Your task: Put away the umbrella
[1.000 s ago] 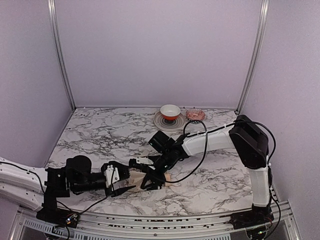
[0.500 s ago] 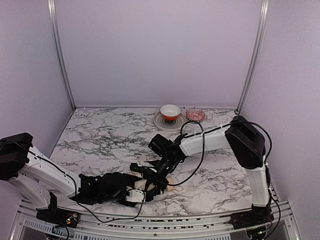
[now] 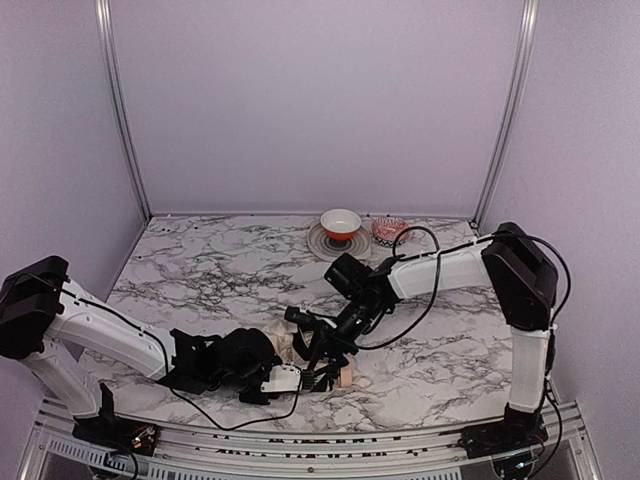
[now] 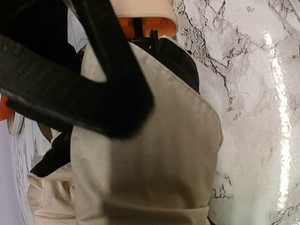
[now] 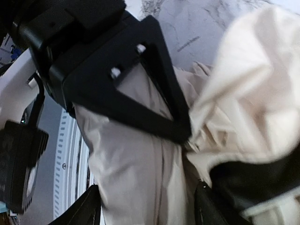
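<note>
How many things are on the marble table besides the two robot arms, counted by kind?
umbrella, cream fabric: 1
bowl, red and white: 1
plate, grey, under the bowl: 1
small pink round item, too small to identify: 1
Total: 4

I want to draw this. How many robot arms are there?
2. The left arm reaches from the near left, the right arm from the near right; both meet at the umbrella. None seem hidden.
</note>
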Robot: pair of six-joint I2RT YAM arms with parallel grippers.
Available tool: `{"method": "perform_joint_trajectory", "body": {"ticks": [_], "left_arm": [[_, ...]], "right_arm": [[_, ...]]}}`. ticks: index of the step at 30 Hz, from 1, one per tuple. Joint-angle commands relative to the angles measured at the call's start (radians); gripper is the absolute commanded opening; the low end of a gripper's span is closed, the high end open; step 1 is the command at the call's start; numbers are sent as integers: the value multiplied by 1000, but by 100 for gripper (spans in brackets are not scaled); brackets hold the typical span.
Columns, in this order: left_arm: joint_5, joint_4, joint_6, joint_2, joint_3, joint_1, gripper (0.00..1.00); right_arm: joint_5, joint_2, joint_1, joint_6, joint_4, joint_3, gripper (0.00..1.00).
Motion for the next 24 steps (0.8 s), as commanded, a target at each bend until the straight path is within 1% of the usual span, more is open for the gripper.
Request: {"method": "perform_joint_trajectory", "body": {"ticks": [1, 4, 7, 9, 11, 12, 13, 14, 16, 18, 20, 22, 24], "left_arm": [[171, -255, -65, 36, 37, 34, 15], [259, -334, -99, 67, 107, 81, 12], [331, -417, -136, 103, 167, 133, 10], [399, -462, -167, 128, 202, 169, 9], [480, -508, -198, 154, 236, 211, 9], [519, -527, -212, 166, 252, 231, 8], [560, -544, -210, 176, 266, 247, 6], [586, -549, -214, 184, 277, 259, 6], [649, -574, -223, 206, 306, 282, 6], [701, -607, -227, 236, 340, 308, 7], [707, -635, -227, 266, 367, 324, 7], [703, -667, -221, 291, 393, 330, 7], [700, -682, -214, 305, 402, 332, 7]], "right_arm": [[113, -176, -106, 118, 132, -90, 66], [208, -302, -146, 175, 226, -183, 67], [366, -444, -143, 226, 345, -291, 68], [424, -547, -128, 230, 447, -392, 68], [482, -663, -102, 208, 568, -509, 68], [531, -718, -78, 184, 652, -566, 68], [555, -772, -62, 164, 692, -626, 69], [596, -813, -30, 111, 755, -682, 69], [654, -880, 71, 0, 817, -775, 71], [735, -881, 176, -117, 849, -824, 73], [826, -832, 266, -222, 878, -850, 77], [932, -745, 320, -291, 900, -839, 81], [1020, -655, 336, -328, 916, -804, 85]]}}
